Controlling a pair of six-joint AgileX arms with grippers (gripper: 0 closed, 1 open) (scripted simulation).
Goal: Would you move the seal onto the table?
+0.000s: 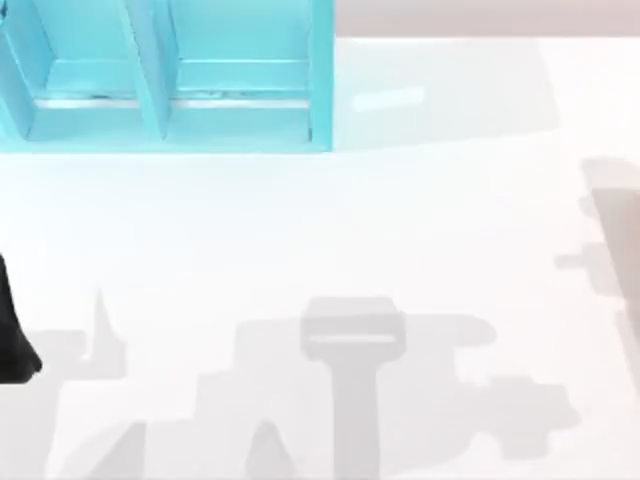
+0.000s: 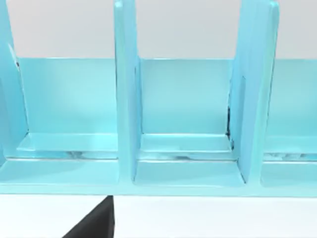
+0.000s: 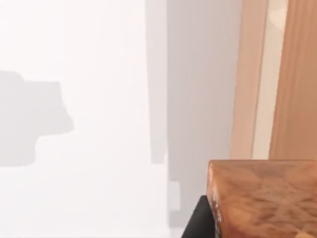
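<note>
Turquoise shelf [image 1: 170,90] on white table [image 1: 330,230]

1. The seal [image 3: 265,198]: a glossy orange-amber, blocky body with rounded edges, seen close in the right wrist view.
2. The table [image 1: 330,230]: plain white, flat and matte, crossed by grey shadows.

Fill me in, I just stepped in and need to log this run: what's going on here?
The right wrist view shows the glossy orange-amber seal right up against the right arm's camera, with a black gripper part beside it, above the white table; whether it is firmly gripped cannot be told. The left arm sits at the table's left edge, its camera facing the turquoise shelf unit, whose visible compartments look empty. The seal is not visibly set down yet.
</note>
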